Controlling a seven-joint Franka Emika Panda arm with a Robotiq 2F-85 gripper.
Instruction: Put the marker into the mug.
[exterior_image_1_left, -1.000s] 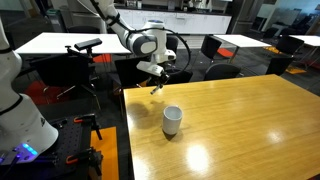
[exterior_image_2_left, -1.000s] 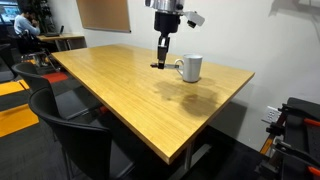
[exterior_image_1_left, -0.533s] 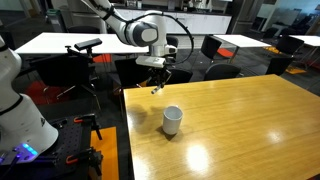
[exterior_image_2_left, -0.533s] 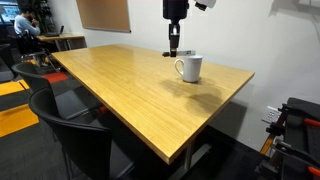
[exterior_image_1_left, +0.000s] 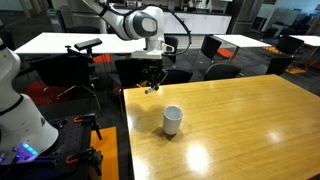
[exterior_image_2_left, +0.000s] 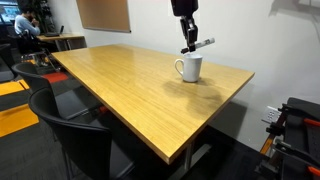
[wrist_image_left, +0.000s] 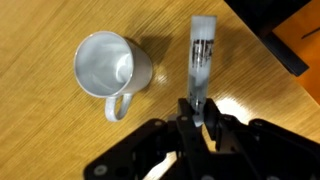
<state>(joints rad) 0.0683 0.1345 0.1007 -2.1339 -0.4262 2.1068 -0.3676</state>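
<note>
The white mug (exterior_image_1_left: 172, 120) stands upright on the wooden table (exterior_image_1_left: 240, 130); it also shows in an exterior view (exterior_image_2_left: 189, 68) and, with its handle, at the left of the wrist view (wrist_image_left: 108, 66). My gripper (wrist_image_left: 191, 112) is shut on the marker (wrist_image_left: 200, 62), a whitish stick with dark print, which points away from the jaws. In the exterior views the gripper (exterior_image_1_left: 151, 85) (exterior_image_2_left: 188, 44) holds the marker (exterior_image_2_left: 200, 44) in the air, above and beside the mug, near the table's edge.
Black office chairs (exterior_image_2_left: 75, 135) stand along the table's near side and more (exterior_image_1_left: 215, 47) behind it. White tables (exterior_image_1_left: 70, 42) fill the background. My white robot arm (exterior_image_1_left: 20, 100) stands beside the table.
The gripper has risen with the marker in it and moved along the table edge; the marker was already in the air and now hangs higher near the mug.
</note>
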